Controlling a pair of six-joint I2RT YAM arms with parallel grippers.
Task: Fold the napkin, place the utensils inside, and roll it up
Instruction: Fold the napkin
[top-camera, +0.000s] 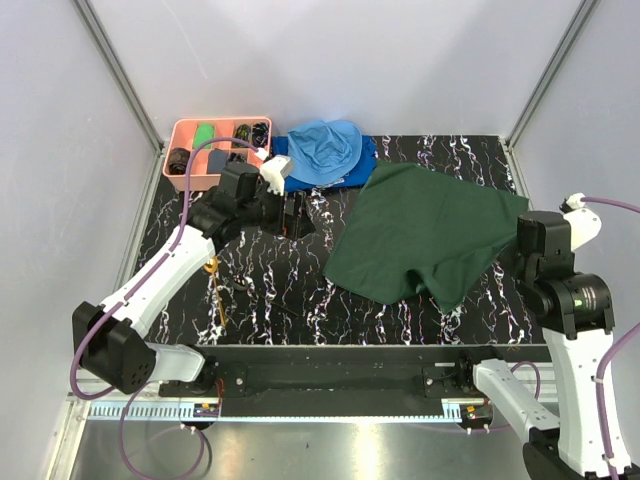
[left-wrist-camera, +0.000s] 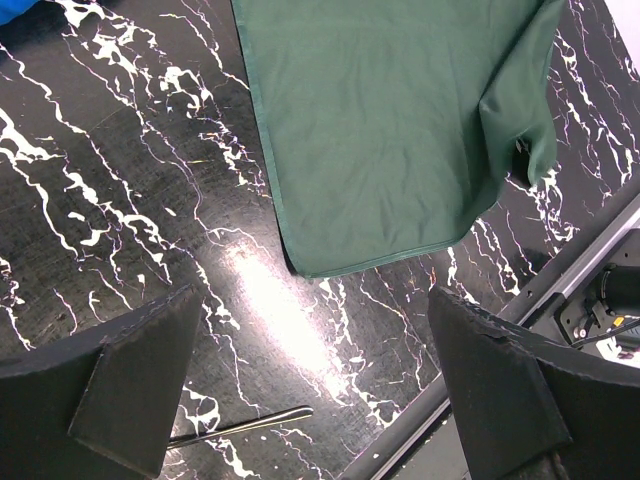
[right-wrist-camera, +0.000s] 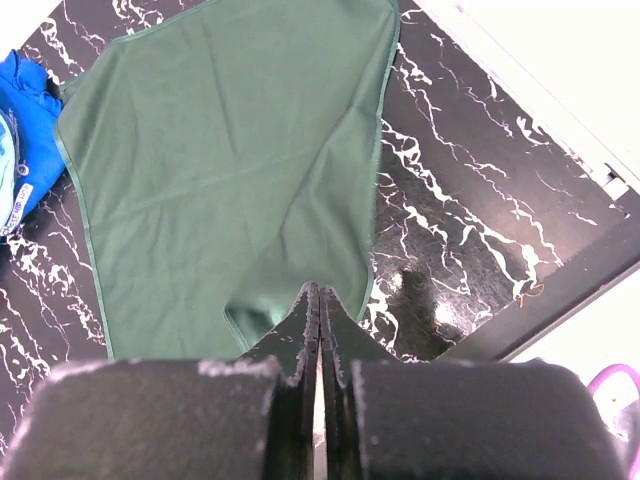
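Observation:
The dark green napkin (top-camera: 425, 230) lies spread on the right half of the black marbled table, with its right edge lifted and draped. It also shows in the left wrist view (left-wrist-camera: 380, 130) and the right wrist view (right-wrist-camera: 220, 170). My right gripper (top-camera: 512, 258) is at that lifted edge, its jaws pressed together on the cloth (right-wrist-camera: 318, 292). My left gripper (top-camera: 295, 215) hangs open and empty (left-wrist-camera: 310, 400) over bare table, left of the napkin. One gold and one dark utensil lie near the front left. One slim handle (left-wrist-camera: 240, 425) shows between my left fingers.
A pink tray (top-camera: 182, 130) with several small items stands at the back left. A light blue bucket hat lies on a royal-blue cloth (top-camera: 365, 168) behind the napkin. The table's front rail (top-camera: 350, 370) runs along the near edge.

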